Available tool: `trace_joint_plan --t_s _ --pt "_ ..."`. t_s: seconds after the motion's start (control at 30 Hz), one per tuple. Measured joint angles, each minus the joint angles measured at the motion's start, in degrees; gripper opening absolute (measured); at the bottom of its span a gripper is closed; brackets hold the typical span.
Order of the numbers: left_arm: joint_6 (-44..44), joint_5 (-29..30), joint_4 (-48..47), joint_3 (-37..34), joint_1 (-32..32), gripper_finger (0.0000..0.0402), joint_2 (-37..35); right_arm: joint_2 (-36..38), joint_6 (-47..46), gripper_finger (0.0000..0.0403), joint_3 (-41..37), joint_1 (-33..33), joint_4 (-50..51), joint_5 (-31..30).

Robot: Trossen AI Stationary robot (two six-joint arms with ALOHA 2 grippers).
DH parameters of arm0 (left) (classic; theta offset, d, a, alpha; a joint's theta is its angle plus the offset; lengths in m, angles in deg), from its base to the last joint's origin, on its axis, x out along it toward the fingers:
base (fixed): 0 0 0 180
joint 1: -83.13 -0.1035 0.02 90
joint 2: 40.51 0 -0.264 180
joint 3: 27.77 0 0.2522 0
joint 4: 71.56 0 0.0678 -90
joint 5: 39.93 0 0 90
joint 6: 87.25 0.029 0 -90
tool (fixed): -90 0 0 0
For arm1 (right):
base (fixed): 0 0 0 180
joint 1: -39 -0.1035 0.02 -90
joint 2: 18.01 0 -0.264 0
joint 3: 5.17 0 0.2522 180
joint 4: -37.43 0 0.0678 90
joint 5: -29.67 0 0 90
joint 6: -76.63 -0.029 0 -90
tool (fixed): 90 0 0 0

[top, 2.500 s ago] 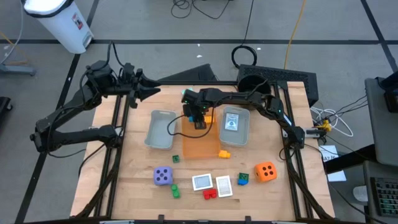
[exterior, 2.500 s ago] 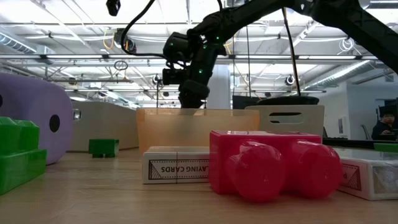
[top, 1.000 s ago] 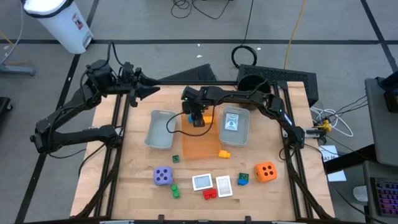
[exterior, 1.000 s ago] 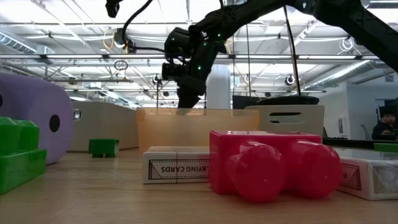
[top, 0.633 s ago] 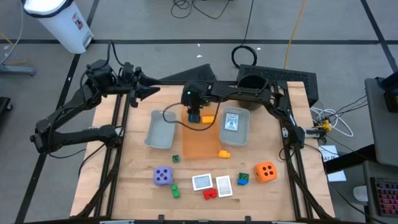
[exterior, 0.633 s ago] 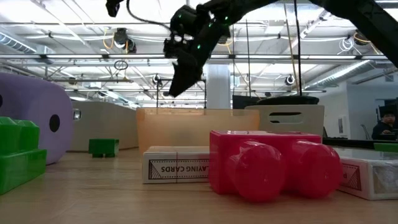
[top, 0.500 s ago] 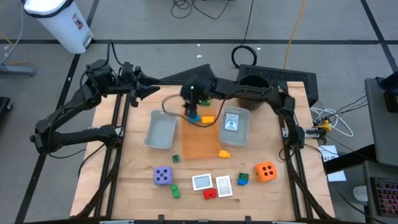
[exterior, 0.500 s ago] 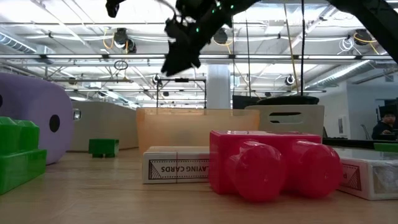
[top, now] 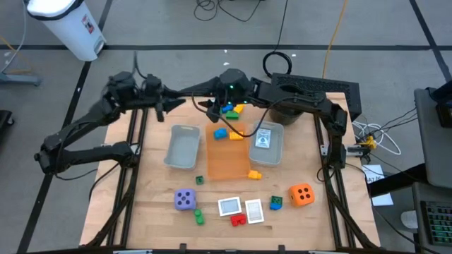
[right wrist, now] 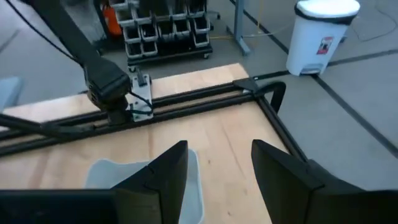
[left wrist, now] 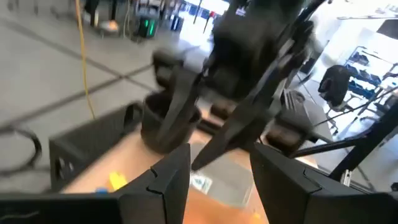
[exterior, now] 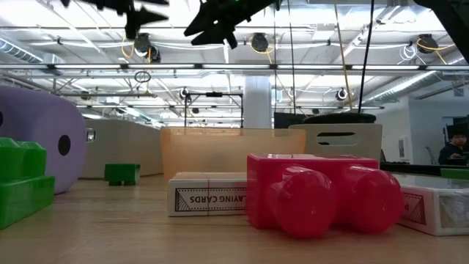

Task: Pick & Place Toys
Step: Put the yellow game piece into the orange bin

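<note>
The right gripper (top: pixel 210 106) hangs high over the far end of the orange tray (top: pixel 227 156). In its wrist view its two fingers (right wrist: pixel 163 177) stand apart with nothing between them, and past them lies the grey tray (right wrist: pixel 112 176) on the surface (right wrist: pixel 205 134). The left gripper (top: pixel 176 100) is raised at the far left corner of the surface, pointing towards the right one; its fingers (left wrist: pixel 171 175) are also parted and empty.

In the high view a few bricks (top: pixel 230 109), blue, yellow and green, show just beside the right gripper, on the surface beyond the far end of the orange tray. A blue brick (top: pixel 219 132) and a yellow brick (top: pixel 236 135) lie in the tray's far half. A second grey tray (top: pixel 265 143), right of the orange one, holds a card (top: pixel 263 139).

On the near half of the surface:
- an orange brick (top: pixel 254 173) at the orange tray's near right corner
- a small green brick (top: pixel 200 180) at its near left corner
- a purple die (top: pixel 185 200), with another green brick (top: pixel 199 214) just beside it
- two cards (top: pixel 229 206) with a red brick (top: pixel 239 219) touching their near edges
- an orange die (top: pixel 302 194), with a blue-green brick (top: pixel 276 203) just left of it
</note>
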Motion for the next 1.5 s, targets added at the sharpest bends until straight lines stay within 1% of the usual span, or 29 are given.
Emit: trace_joint_plan --t_s 0.13,0.2,0.33,0.4,0.5,0.57,0.63,0.7,0.77,0.87,1.0,1.07,1.13,1.23,1.33,1.43,1.5 --pt "-5.01 -1.45 4.04 -6.48 0.0 0.017 -0.03 0.72 -4.38 0.0174 -0.04 0.0 0.03 0.11" --pt "-6.93 -2.64 5.58 -8.9 0.0 0.017 -0.03 0.91 -4.67 0.0174 0.02 -0.17 -0.51 0.13" --pt "-8.42 -3.05 7.64 -10.99 0.3 0.017 -0.09 0.68 -3.93 0.0174 -0.02 -1.14 -1.37 0.18" --pt "-8.1 -3.04 7.28 -11.11 0.42 0.017 -0.07 0.72 -3.42 0.0174 -1.19 -1.48 -4.53 1.26" --pt "-8.27 -3.07 7.28 -11.15 0.42 0.017 -0.07 2.22 -4.97 0.0174 -6.78 -1.64 -15.08 4.64" --pt "-8.52 -3.17 7.06 -11.15 0.48 0.017 -0.07 4.63 -7.48 0.0174 -12.53 -1.46 -22.07 5.81" --pt "-8.57 -3.6 6.92 -11.15 0.76 0.017 -0.07 7.12 -8.72 0.0174 -18.36 -1.21 -30.04 5.71" --pt "-8.54 -3.62 7.09 -11.15 1.24 0.017 -0.07 10.88 -9.46 0.0174 -24.55 -0.72 -32.34 5.63" --pt "-8.05 -3.6 7.06 -11.15 1.54 0.017 -0.07 13.67 -9.37 0.0174 -29.8 -0.41 -33.78 3.24" --pt "-6.62 -3.12 7.22 -11.15 1.66 0.017 -0.07 18.85 -8.59 0.0174 -37.47 0.3 -33.03 0.35" --pt "-4.83 1.26 8.68 -11.15 1.69 0.017 0.1 25.52 -8.76 0.0174 -45.69 1.53 -33.64 -2.84" --pt "-4.34 3.34 10.91 -11.15 1.66 0.017 0.43 28.43 -9.03 0.0174 -49.14 2.3 -32.12 -4.37" --pt "-3.96 3.95 13.59 -11.15 1.66 0.017 1.02 30.95 -9.08 0.0174 -51.16 3.43 -28.56 -5.24" --pt "-4.78 3.94 18.9 -11.15 1.66 0.017 2.34 33.57 -8.99 0.0174 -51.03 5.74 -18.87 -4.95" --pt "-7.22 3.54 23.6 -11.15 1.66 0.017 4.6 33.95 -8.76 0.0174 -50.12 8.38 -11.54 -3.6" --pt "-9.12 3.03 26.75 -11.15 1.66 0.017 7.38 33.16 -8.03 0.0174 -48.21 11.94 -6.13 1.87" --pt "-10.8 2.88 28.17 -11.15 1.66 0.017 9.1 31.42 -5.47 0.0173 -45.79 13.83 -3.53 5.97"
